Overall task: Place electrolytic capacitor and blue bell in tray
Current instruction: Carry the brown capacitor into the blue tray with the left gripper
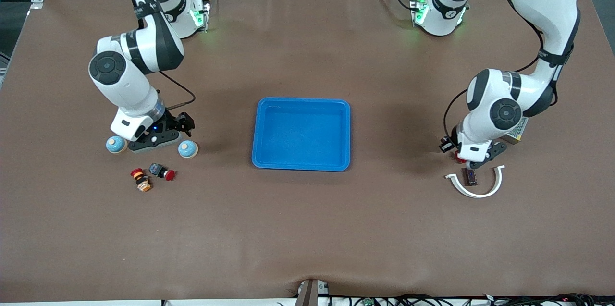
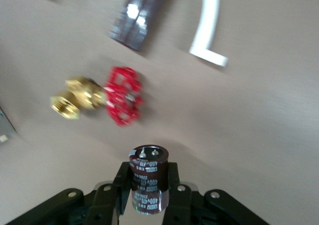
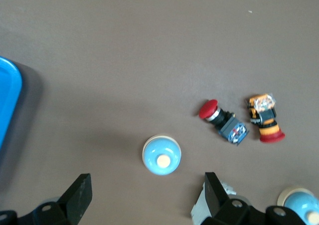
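Two blue bells [image 1: 188, 149] flanked the right gripper [image 1: 154, 139], jaws spread, one lying between them, while the left gripper [image 2: 148, 192], jaws clamped on the upright capacitor [image 2: 148, 177], hung well apart from the empty tray [image 1: 301, 104].

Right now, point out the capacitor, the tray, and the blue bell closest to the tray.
capacitor [image 2: 148, 177], left wrist view, on its dark printed side.
tray [image 1: 301, 102], front view, on its rim nearest the robots.
blue bell [image 3: 161, 155], right wrist view, on its dome.
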Motion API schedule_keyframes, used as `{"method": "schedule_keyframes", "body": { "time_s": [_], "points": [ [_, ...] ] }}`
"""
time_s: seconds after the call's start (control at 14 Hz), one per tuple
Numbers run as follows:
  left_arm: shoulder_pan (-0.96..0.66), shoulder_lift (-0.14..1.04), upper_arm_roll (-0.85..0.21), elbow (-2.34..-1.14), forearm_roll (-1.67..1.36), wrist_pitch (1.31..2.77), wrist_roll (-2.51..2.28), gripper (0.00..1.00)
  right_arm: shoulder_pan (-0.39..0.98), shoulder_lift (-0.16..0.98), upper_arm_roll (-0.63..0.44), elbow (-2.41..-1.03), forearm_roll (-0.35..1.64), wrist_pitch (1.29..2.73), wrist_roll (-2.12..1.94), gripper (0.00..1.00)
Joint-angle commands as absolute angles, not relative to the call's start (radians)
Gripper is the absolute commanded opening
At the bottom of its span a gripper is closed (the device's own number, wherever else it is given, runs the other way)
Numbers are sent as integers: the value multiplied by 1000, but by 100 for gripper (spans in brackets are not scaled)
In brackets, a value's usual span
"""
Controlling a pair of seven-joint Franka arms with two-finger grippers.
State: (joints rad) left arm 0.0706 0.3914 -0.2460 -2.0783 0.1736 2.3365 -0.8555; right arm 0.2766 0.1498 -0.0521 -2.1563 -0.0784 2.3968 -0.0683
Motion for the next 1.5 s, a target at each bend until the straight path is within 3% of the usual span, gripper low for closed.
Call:
{"method": "schedule_keyframes", "body": {
  "time_s": [0.0,0.57,1.07,1.43],
  "points": [
    [31,376,-299,-2002,195,2243,-971,0,226,188,-41,-2164,-95,2465,-167,100],
    [-202,419,-313,-1890,186,2207,-1245,0,190,299,-40,-2238,-94,2675,-230,100],
    [-362,577,-313,-1691,183,2207,-1515,0,199,336,-38,-2256,-86,2697,-230,100],
    [-434,627,-313,-1671,179,2214,-1522,0,206,363,-38,-2261,-86,2718,-230,100]
  ]
}}
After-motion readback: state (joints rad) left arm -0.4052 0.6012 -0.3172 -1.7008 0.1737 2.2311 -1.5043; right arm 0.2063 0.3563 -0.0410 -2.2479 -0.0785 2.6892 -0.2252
